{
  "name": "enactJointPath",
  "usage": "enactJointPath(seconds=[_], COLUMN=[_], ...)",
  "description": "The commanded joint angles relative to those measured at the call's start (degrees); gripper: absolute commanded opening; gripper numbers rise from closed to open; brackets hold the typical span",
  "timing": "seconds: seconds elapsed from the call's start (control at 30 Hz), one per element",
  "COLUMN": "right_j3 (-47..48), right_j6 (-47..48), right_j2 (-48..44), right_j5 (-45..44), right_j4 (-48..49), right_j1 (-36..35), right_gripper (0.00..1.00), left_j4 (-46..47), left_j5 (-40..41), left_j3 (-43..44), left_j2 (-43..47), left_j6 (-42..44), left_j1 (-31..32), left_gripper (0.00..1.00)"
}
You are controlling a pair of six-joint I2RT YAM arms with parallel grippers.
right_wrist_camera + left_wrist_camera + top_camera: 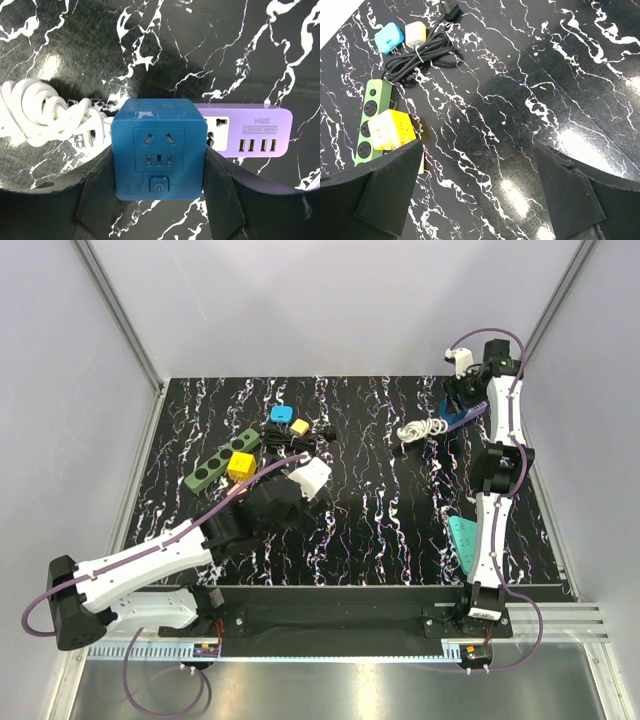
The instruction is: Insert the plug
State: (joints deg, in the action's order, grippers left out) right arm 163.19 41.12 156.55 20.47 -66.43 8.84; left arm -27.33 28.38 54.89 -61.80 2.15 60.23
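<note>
Over at the far right of the black marbled counter point(380, 540), the right jaws are clamped on the blue cube-shaped plastic plug adapter point(159, 145), down on the pale lilac USB power strip point(250, 132). Already lined up and in the socket, so letting go is left. Left jaws gape wide, empty.

Held: blue cube adapter point(159, 148), socket face and round power button square-on to the right wrist camera, clamped on both sides by the right gripper point(159, 176). The lilac-white power strip point(247, 131) lies on the table, partly covered by the cube. It shows at 3 o'clock, USB ports visible. A coiled white cord point(42, 115) lies at 9 o'clock.
</note>
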Motion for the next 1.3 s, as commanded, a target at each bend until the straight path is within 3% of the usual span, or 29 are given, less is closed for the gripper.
enactJointPath(seconds=[0.0, 0.03, 0.23, 0.37, 0.43, 0.47, 0.5, 0.53, 0.67, 0.83, 1.13, 1.17, 1.27], right_j3=[-3.32, -3.41, -4.46, -4.64, -5.16, -5.69, -7.44, -8.41, -12.81, -9.56, -14.65, -15.70, -17.29], right_j6=[0.71, 0.36, 0.19, -1.13, -3.24, -4.20, -5.60, -5.96, -8.16, -11.15, -13.44, -13.53, -13.44], right_j2=[9.56, 9.39, 9.39, 7.64, 4.57, 3.25, 0.10, -1.50, -8.71, -11.70, -19.44, -19.96, -20.94], right_j5=[-4.83, -4.82, -6.75, -6.33, -5.18, -4.31, -3.78, -3.16, -0.44, -2.79, -7.46, -7.11, -7.63], right_j4=[2.62, 3.06, 4.29, 5.87, 7.45, 8.50, 10.95, 12.28, 19.39, 20.03, 20.47, 20.55, 20.91], right_j1=[-0.76, -0.76, -1.11, -1.11, -1.19, -1.19, -1.28, -1.37, -2.69, -3.65, -3.83, -3.83, -3.83], right_gripper=[0.05, 0.10, 0.16, 0.44, 0.51, 0.61, 0.97, 1.00, 1.00, 1.00, 0.97, 0.94, 0.42], left_j4=[2.46, 2.37, 2.02, 1.85, 1.49, 1.14, 1.05, 0.79, 0.44, 0.35, 0.44, 0.35, 0.35], left_j5=[2.38, 2.73, 2.21, 1.59, 1.33, 1.15, 0.89, 0.80, -0.08, 0.53, -0.78, -0.87, -0.78], left_j3=[0.39, 0.30, 0.57, 0.83, 1.35, 1.44, 1.44, 1.36, 0.92, 1.00, 0.57, 0.57, 0.57], left_j2=[-0.34, -0.60, -0.60, -0.51, -0.08, 0.10, 0.88, 1.33, 4.23, 7.65, 11.00, 11.09, 11.18], left_j6=[0.84, 0.92, 0.92, 0.75, 0.57, 0.48, 0.48, 0.48, 0.31, 0.22, -0.40, -0.31, -0.40], left_j1=[-0.28, -0.29, -0.29, -0.29, -0.29, -0.29, -0.29, -0.29, -0.29, -0.29, -0.29, -0.29, -0.29], left_gripper=[0.99, 0.99, 0.99, 0.99, 0.99, 0.99, 0.99, 0.99, 0.99, 0.99, 0.99, 0.99, 0.99])
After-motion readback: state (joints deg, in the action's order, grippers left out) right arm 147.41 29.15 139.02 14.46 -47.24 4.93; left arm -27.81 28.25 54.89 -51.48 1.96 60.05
